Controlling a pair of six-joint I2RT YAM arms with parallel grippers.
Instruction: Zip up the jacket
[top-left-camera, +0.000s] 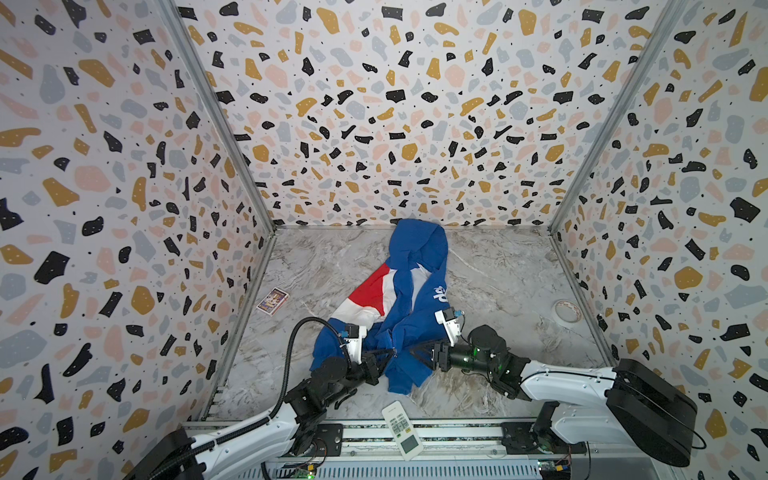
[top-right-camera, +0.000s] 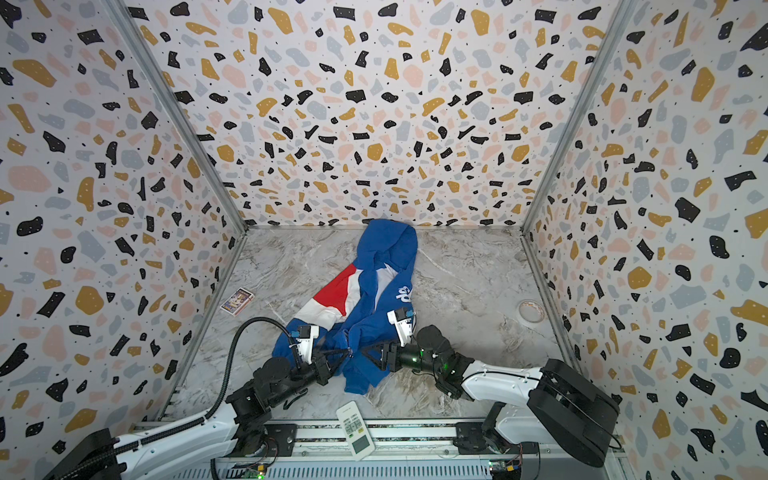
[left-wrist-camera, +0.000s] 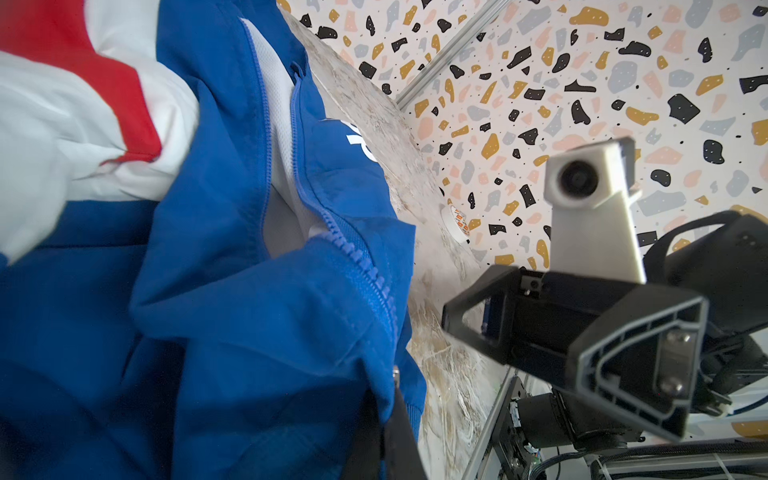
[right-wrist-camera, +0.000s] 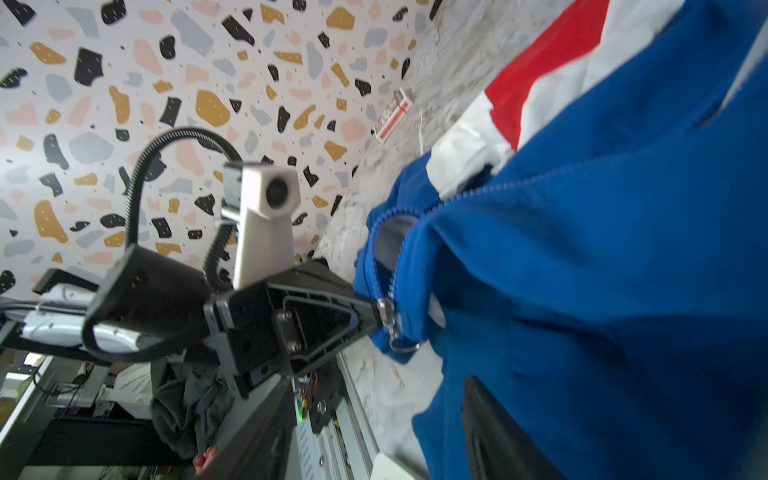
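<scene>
Jacket, blue, lower centre: left gripper pinching it by the zipper (low end); right gripper jaws spread.

Bright, even, diffuse light in both top views, only soft shadows under my 2 arms on the grey marble-patterned tabletop, speckled terrazzo-patterned walls bowed by wide-angle distortion, left wrist view crisp on the royal-blue fabric jacket, softer on the white plastic camera mount
</scene>
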